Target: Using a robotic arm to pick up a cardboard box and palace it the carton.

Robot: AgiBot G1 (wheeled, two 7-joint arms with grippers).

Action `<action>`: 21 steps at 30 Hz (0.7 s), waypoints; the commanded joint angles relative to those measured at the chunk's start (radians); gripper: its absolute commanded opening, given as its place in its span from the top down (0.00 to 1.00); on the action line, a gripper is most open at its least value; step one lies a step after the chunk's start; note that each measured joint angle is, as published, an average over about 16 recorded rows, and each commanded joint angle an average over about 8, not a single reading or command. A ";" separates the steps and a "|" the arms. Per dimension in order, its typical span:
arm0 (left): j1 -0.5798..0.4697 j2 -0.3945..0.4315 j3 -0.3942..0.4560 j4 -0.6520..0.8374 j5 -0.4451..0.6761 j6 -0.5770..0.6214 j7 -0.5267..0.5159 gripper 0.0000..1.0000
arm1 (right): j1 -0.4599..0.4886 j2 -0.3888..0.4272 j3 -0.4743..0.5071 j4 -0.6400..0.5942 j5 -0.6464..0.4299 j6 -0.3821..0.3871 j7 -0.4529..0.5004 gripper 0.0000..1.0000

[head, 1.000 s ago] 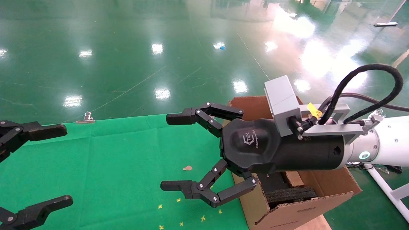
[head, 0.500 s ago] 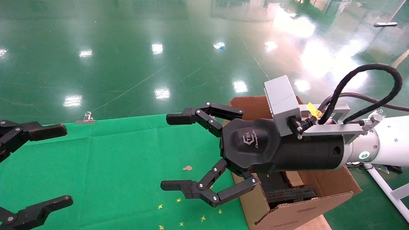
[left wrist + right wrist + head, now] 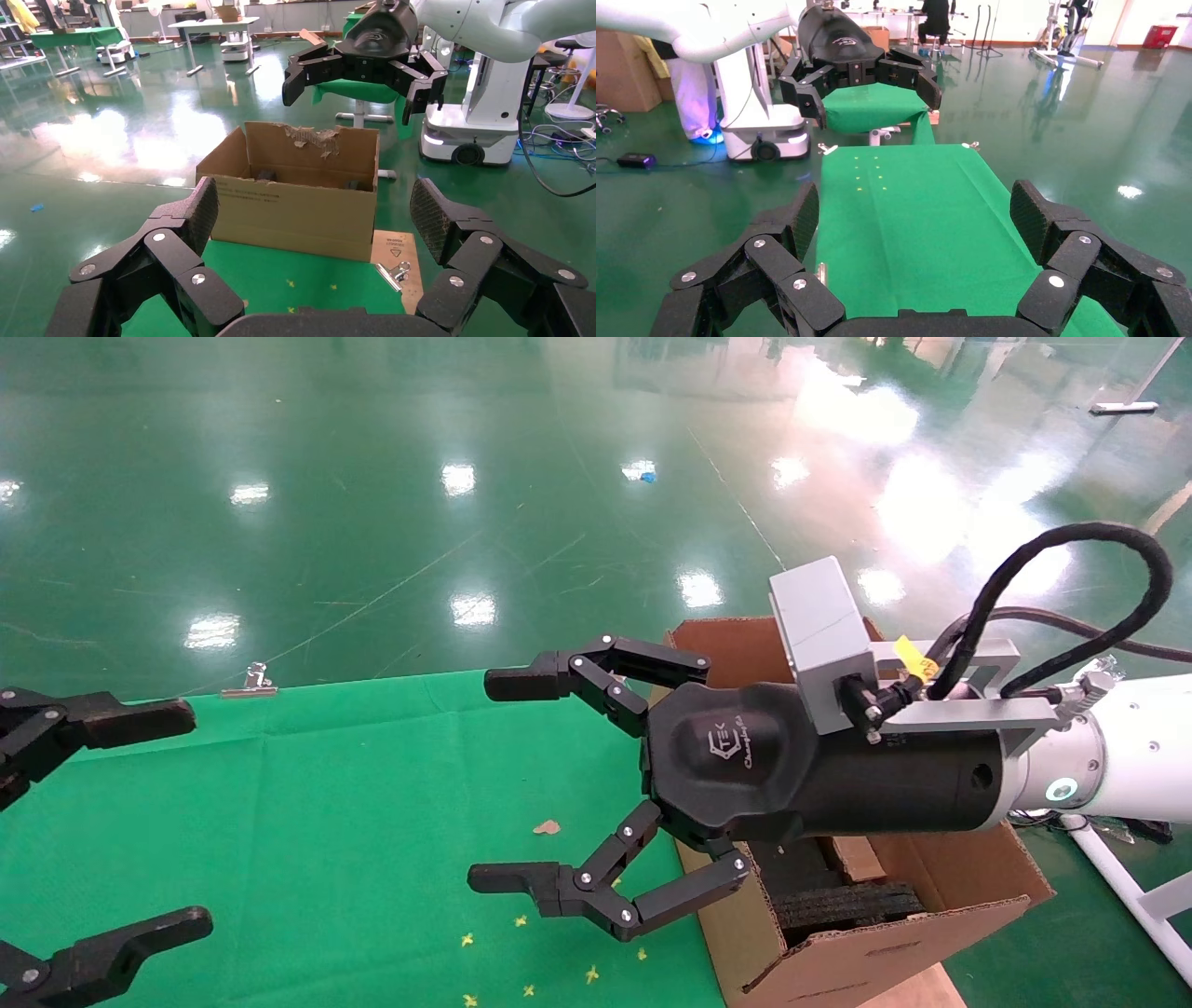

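My right gripper (image 3: 498,781), on the white robotic arm (image 3: 1127,761), hangs open and empty over the green cloth, just left of the carton (image 3: 941,877). From the left wrist view it hovers (image 3: 364,70) above the carton (image 3: 295,203), whose far flap has a ragged torn edge. Black foam (image 3: 843,901) lies inside the carton. A small brown cardboard block (image 3: 855,859), likely the cardboard box, partly shows inside beside the foam, mostly hidden under the right gripper's body. My left gripper (image 3: 186,820) is open and empty at the cloth's left edge; its own view shows it open (image 3: 315,210).
A green cloth (image 3: 326,803) covers the table, with yellow marks (image 3: 521,921) and a small brown scrap (image 3: 547,827). A metal binder clip (image 3: 250,684) sits at the far edge, another (image 3: 393,272) by the carton. A white stand (image 3: 1127,896) is at the right.
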 commanded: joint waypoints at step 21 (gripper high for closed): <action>0.000 0.000 0.000 0.000 0.000 0.000 0.000 0.00 | 0.000 0.000 0.000 0.000 0.000 0.000 0.000 0.00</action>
